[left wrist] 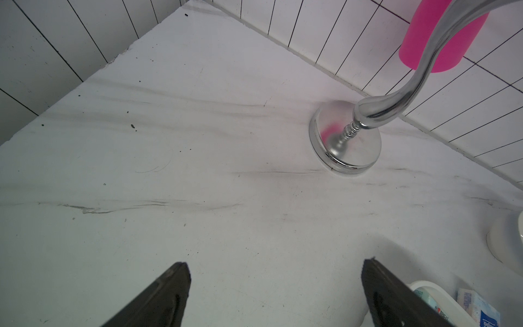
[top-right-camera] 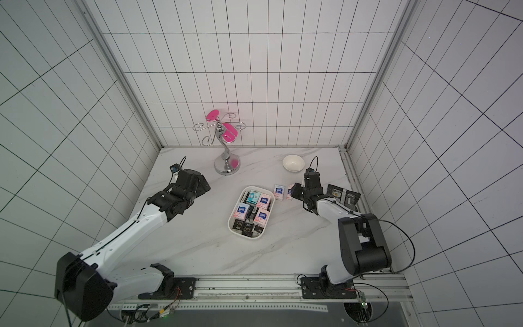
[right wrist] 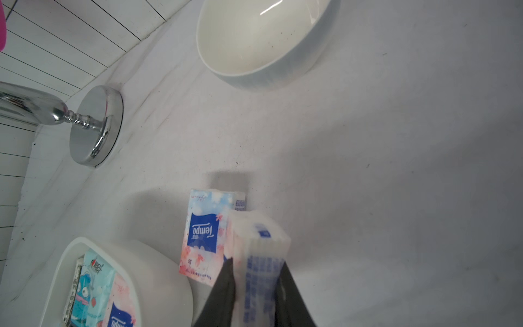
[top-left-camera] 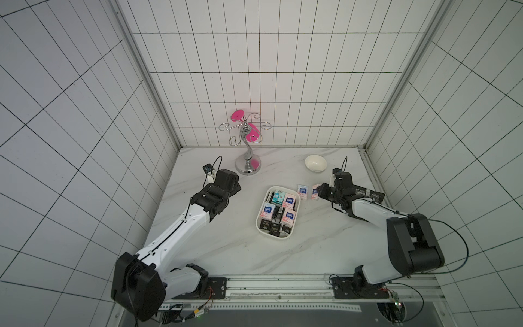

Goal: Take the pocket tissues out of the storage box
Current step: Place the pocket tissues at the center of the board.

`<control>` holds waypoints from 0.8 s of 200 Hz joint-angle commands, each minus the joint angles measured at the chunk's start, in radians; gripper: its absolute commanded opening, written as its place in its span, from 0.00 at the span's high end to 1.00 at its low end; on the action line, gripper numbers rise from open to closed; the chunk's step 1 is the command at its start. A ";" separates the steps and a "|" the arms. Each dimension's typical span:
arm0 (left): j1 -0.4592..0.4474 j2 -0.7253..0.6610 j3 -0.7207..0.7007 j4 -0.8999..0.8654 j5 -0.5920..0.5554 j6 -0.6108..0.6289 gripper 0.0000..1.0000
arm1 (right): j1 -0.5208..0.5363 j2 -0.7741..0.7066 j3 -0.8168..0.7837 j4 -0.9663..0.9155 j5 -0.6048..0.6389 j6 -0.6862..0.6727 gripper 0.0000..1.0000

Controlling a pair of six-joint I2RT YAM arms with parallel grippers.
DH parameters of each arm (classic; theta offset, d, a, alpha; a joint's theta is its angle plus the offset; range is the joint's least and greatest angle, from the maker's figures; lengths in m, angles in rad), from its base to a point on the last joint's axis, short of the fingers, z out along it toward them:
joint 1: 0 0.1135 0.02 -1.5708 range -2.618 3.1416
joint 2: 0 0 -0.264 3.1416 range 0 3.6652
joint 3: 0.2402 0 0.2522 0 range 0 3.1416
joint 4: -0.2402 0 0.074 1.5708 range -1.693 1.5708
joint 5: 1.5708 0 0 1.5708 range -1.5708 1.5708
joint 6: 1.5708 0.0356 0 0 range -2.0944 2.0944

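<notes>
1. The box (top-left-camera: pixel 258 223) is seen near the centre of both top views, on the bench (top-left-camera: pixel 226 249). It is filled with packs (top-left-camera: pixel 288 199): pale pink ones with blue labels, black ones and one teal one.
2. One pink pack (top-left-camera: pixel 302 192) is laid flat on the bench, outside the box and just right of its upper end.
3. A second pink pack (right wrist: pixel 259 243) is pinched edge-on between the fingers of the right tool (right wrist: pixel 257 262), just beside the flat one. Whether it touches the bench cannot be told.
4. The left tool (left wrist: pixel 274 264) is spread wide with nothing between its fingers. It is held over bare bench left of the box, near the chrome stand (top-left-camera: pixel 248 165).
5. A white bowl (top-left-camera: pixel 315 163) is set at the upper right of the bench, well apart from the box.
6. Black pouches (top-right-camera: pixel 343 196) are seen in a top view to the right of the right tool, partly hidden by the arm.
</notes>
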 commanded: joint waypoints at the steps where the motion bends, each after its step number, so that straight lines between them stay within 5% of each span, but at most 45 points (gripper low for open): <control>1: -0.004 -0.008 -0.004 -0.001 -0.022 0.014 0.02 | -0.006 0.034 -0.013 0.118 -0.038 0.034 0.79; 87: -0.005 -0.019 -0.007 -0.003 -0.032 0.016 0.02 | -0.032 0.162 0.016 0.145 -0.086 0.050 0.78; 160: -0.005 -0.032 -0.014 -0.004 -0.028 0.014 0.02 | -0.059 0.168 0.034 0.076 -0.084 0.035 0.58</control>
